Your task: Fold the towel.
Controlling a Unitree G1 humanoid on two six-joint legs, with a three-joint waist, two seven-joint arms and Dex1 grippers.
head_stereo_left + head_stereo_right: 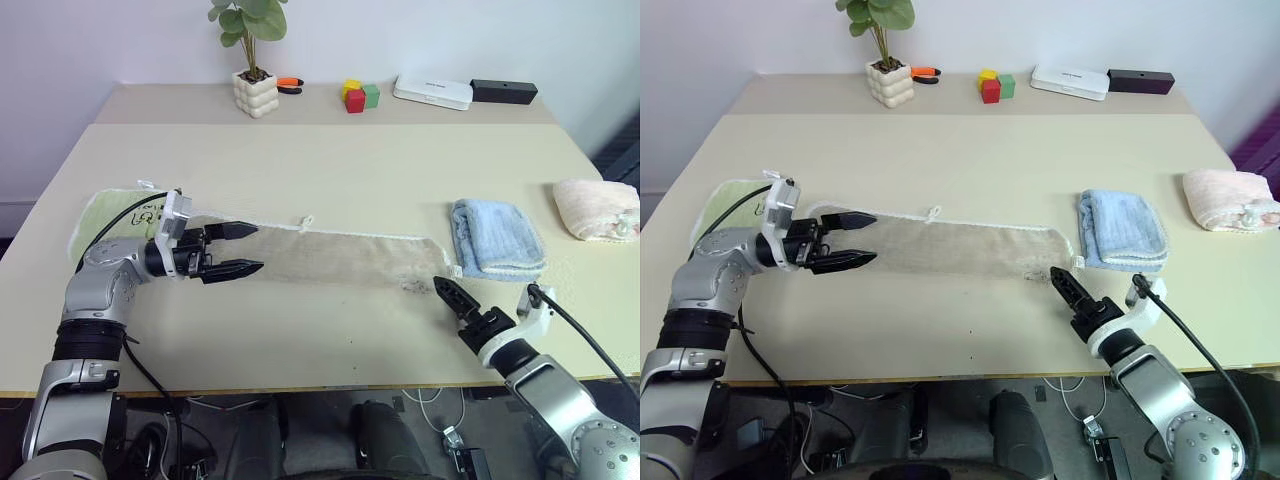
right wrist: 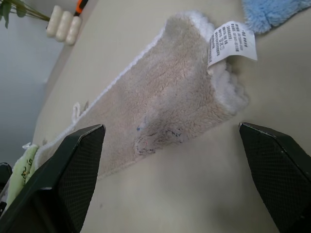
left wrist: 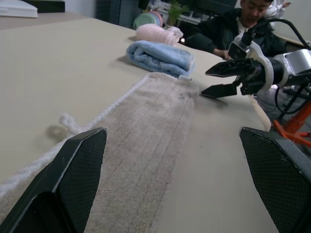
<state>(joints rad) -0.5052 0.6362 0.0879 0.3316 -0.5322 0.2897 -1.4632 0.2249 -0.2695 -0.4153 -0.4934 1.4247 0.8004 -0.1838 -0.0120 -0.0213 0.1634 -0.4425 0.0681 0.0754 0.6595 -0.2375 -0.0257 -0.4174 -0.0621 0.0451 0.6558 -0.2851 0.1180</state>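
Okay, the towel (image 1: 330, 255) lies as a long folded strip across the table (image 1: 330, 170), both jaws wide open, nothing held. I want the left gripper (image 1: 240, 250) and right gripper (image 1: 447, 290) pinching matching ends squarely before lifting.

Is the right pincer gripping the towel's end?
No, the right pincer hangs open just short of the beige towel, which lies flat on the table, held by nothing.
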